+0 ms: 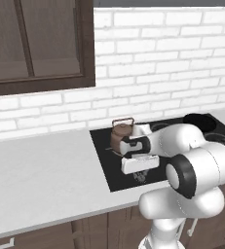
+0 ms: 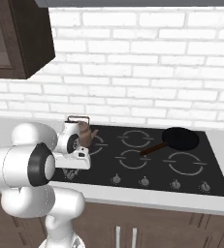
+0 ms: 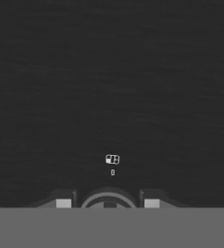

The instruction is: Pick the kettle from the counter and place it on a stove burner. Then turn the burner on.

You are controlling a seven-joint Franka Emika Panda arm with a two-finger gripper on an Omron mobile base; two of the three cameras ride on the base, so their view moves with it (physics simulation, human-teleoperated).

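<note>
Honestly my own arm was hiding most of what I wanted to see. In the left base view the wrist covered the lower half of the kettle [image 1: 121, 132], so I only got the copper top, lid knob and wire handle poking out behind it. The right base view was a bit kinder: the kettle [image 2: 85, 132] sat on the black cooktop [image 2: 215, 179], over the back-left ring, with the frying pan [image 2: 180, 139] well apart from it toward the cooktop's right side.

The gripper [image 3: 107, 203] was down by the cooktop's front edge, fingertips [image 3: 63, 203] apart with a round knob [image 3: 108, 200] between them, cut off at the bottom. Whether they touched it, I couldn't tell. The small marking [image 3: 112, 159] printed on the glass above the knob was too blurry to read.
</note>
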